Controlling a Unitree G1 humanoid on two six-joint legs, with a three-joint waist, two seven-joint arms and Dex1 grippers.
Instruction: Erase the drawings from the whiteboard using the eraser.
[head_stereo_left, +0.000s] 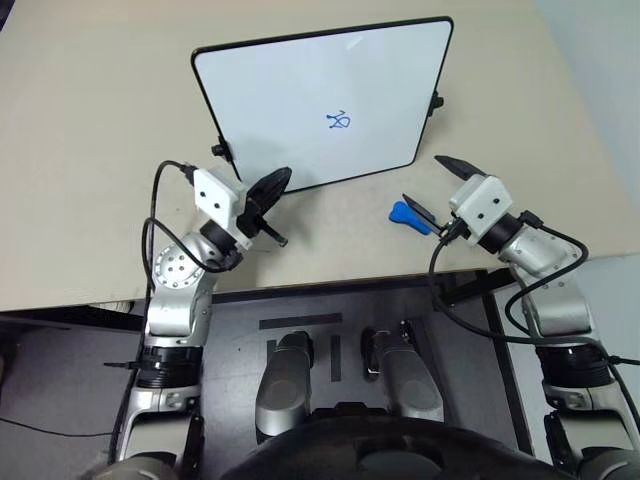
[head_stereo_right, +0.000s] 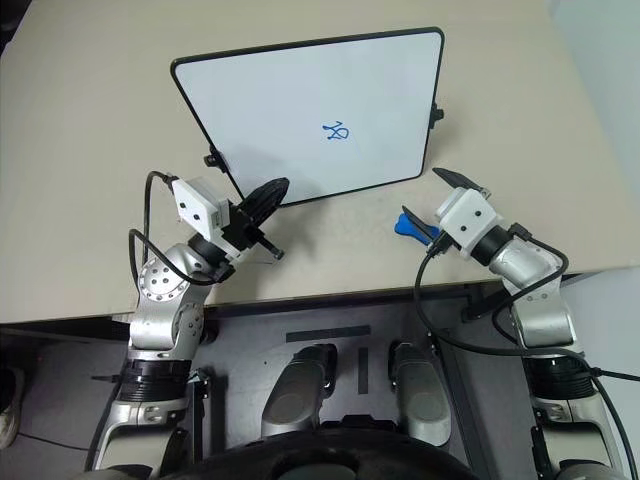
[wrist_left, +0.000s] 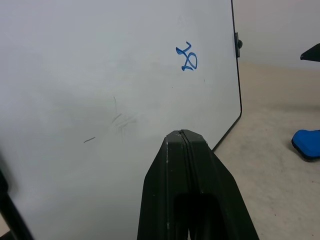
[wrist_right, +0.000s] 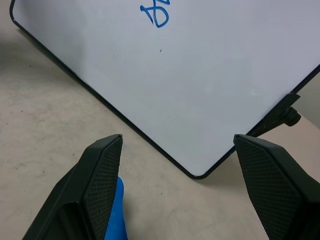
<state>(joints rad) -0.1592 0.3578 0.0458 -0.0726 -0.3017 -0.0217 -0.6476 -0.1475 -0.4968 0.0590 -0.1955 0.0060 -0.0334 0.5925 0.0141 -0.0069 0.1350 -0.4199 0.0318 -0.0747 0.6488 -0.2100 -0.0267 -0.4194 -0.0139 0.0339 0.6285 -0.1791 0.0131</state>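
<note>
The whiteboard (head_stereo_left: 322, 100) stands tilted on the beige surface (head_stereo_left: 90, 150), taking up the middle of the head view from about 10 to 2 o'clock. Bare surface lies open all round it, widest toward 9 o'clock. The surface's near edge crosses the view just below the two grippers, with dark floor beyond it. A small black knob (head_stereo_left: 435, 101) sticks out from the board's edge at 3 o'clock, and another from the edge at 9 o'clock.

The drawings (head_stereo_left: 340, 121) are a small blue scribble of loops, slightly toward 3 o'clock from the board's centre; the rest of the board is white apart from faint grey smudges seen in the left wrist view.

The eraser (head_stereo_left: 407, 214), a small bright blue piece, lies on the surface off the board's corner at 5 o'clock, apart from the board. The right arm's lower finger covers part of it, so its full shape is hard to make out, and I cannot tell whether finger and eraser touch.

The left gripper (head_stereo_left: 272, 186) has its fingers pressed together, holding nothing, its tip over the board's lower edge. The right gripper (head_stereo_left: 438, 190) has its fingers spread wide, empty, just beside the eraser.
</note>
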